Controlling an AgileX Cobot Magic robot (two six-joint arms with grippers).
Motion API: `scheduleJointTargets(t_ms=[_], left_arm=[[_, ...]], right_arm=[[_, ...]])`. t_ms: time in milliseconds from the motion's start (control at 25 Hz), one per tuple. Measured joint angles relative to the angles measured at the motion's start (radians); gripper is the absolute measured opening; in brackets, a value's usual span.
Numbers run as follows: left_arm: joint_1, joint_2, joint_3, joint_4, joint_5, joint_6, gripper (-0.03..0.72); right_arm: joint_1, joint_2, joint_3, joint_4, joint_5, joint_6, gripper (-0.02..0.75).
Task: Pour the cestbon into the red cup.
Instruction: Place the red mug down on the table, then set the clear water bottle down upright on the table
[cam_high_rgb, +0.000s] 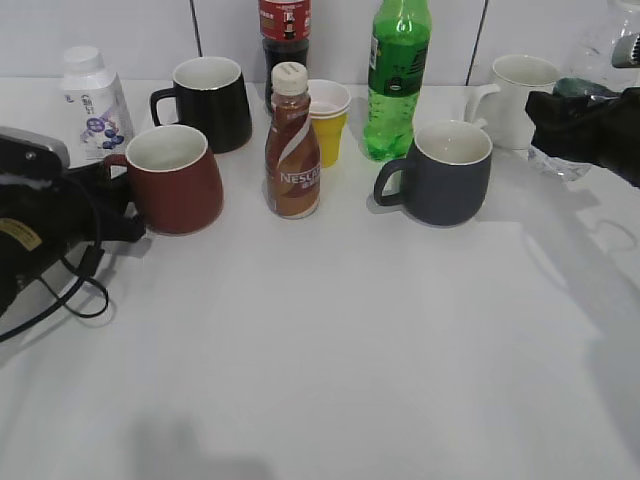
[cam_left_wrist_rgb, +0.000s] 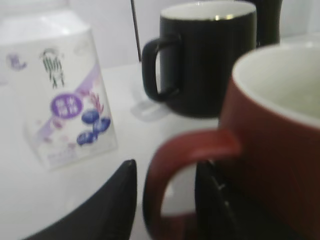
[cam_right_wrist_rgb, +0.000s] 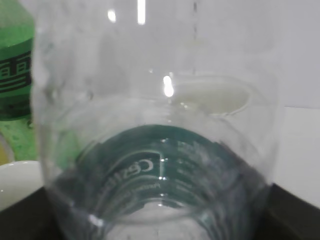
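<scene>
From the outside camera, the red cup (cam_high_rgb: 172, 178) stands at nine o'clock on the table (cam_high_rgb: 330, 340), the left gripper (cam_high_rgb: 118, 195) at its handle. The water bottle (cam_high_rgb: 585, 90) sits far off at three o'clock in the right gripper (cam_high_rgb: 590, 125), and the pouring is done. The left wrist camera shows the jaws straddling the cup handle, one finger (cam_left_wrist_rgb: 107, 205) outside the loop; whether they pinch, I cannot tell. The right wrist camera shows the bottle filling the jaws, held upright. Letting go of the bottle and drawing back from the cup remain.
</scene>
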Motion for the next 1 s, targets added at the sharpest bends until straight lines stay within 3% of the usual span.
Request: scheduleJointTargets(t_ms=[360, 680, 1000], left_arm=[[0.000, -0.105, 0.122, -0.021, 0.004, 0.000, 0.312], [0.000, -0.268, 0.212, -0.044, 0.002, -0.013, 0.312], [0.000, -0.409, 0.247, -0.005, 0.022, -0.170, 0.312]], right_arm=[[0.000, 0.050, -0.001, 0.000, -0.003, 0.000, 0.475], [0.000, 0.221, -0.002, 0.032, -0.163, -0.054, 0.475], [0.000, 0.263, -0.003, 0.102, -0.230, -0.075, 0.475]])
